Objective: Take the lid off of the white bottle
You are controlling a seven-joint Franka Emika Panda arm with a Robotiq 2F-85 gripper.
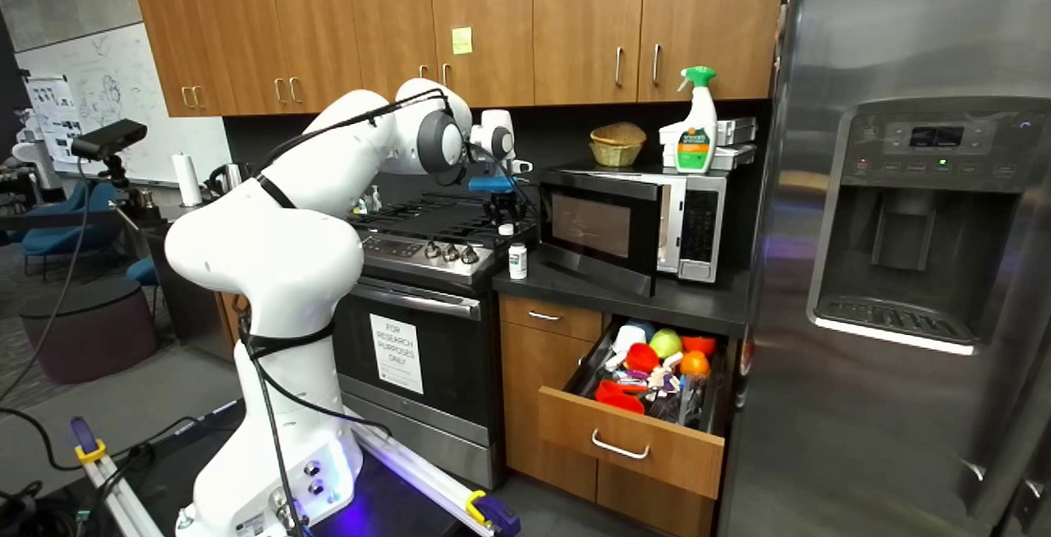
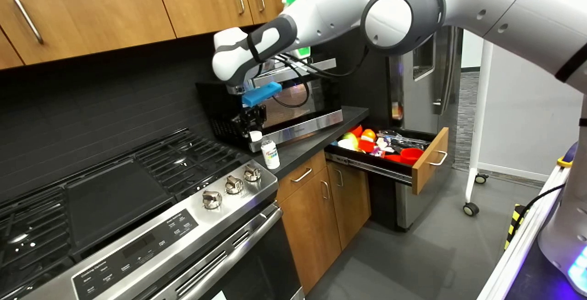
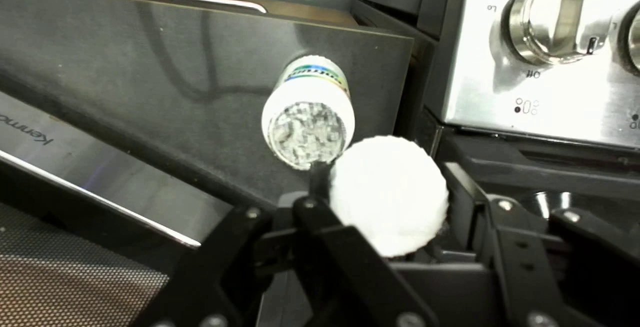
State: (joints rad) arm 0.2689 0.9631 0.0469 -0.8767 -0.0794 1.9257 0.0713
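The lid (image 3: pixel 390 198) is grasped by the gripper (image 3: pixel 389 183), how firmly being hard to see, and held off the white bottle (image 1: pixel 517 261), which is stood upright on the counter (image 1: pixel 698 300) beside the stove (image 1: pixel 452 348). Removal is judged complete; next, the lid should be carried aside and set down without the bottle being nudged.

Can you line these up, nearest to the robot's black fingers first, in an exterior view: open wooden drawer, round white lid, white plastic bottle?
1. Round white lid: between the black fingers, as the wrist view shows.
2. White plastic bottle: upright, slightly lower and to the picture's right.
3. Open wooden drawer: much farther to the picture's right.
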